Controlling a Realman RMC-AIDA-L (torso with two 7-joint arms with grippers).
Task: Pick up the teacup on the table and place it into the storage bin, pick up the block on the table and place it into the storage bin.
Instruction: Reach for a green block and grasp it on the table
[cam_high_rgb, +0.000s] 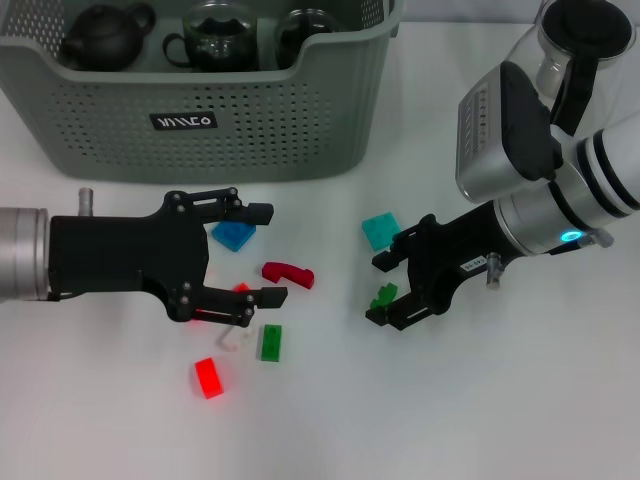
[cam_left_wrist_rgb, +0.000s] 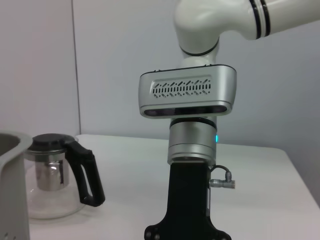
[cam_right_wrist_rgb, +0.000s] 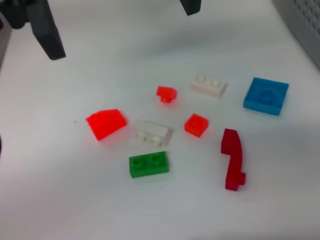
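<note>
The grey-green storage bin (cam_high_rgb: 200, 110) stands at the back left and holds a dark teapot (cam_high_rgb: 105, 38) and two glass teacups (cam_high_rgb: 220, 40). No teacup shows on the table. My left gripper (cam_high_rgb: 268, 254) is open above a blue block (cam_high_rgb: 233, 236) and a small red block (cam_high_rgb: 241, 289). My right gripper (cam_high_rgb: 377, 289) is open, low over the table, with a small green block (cam_high_rgb: 383, 296) between its fingers. A teal block (cam_high_rgb: 380, 230) lies just beside it. In the right wrist view the left gripper's fingers (cam_right_wrist_rgb: 47, 30) hang beyond the blocks.
Loose blocks lie between the arms: a dark red curved one (cam_high_rgb: 288, 273) (cam_right_wrist_rgb: 233, 159), green (cam_high_rgb: 270, 342) (cam_right_wrist_rgb: 148, 164), red (cam_high_rgb: 208, 377) (cam_right_wrist_rgb: 105, 123), white (cam_high_rgb: 232, 340) (cam_right_wrist_rgb: 153, 132). A glass kettle (cam_high_rgb: 560, 45) (cam_left_wrist_rgb: 55, 180) stands at the back right.
</note>
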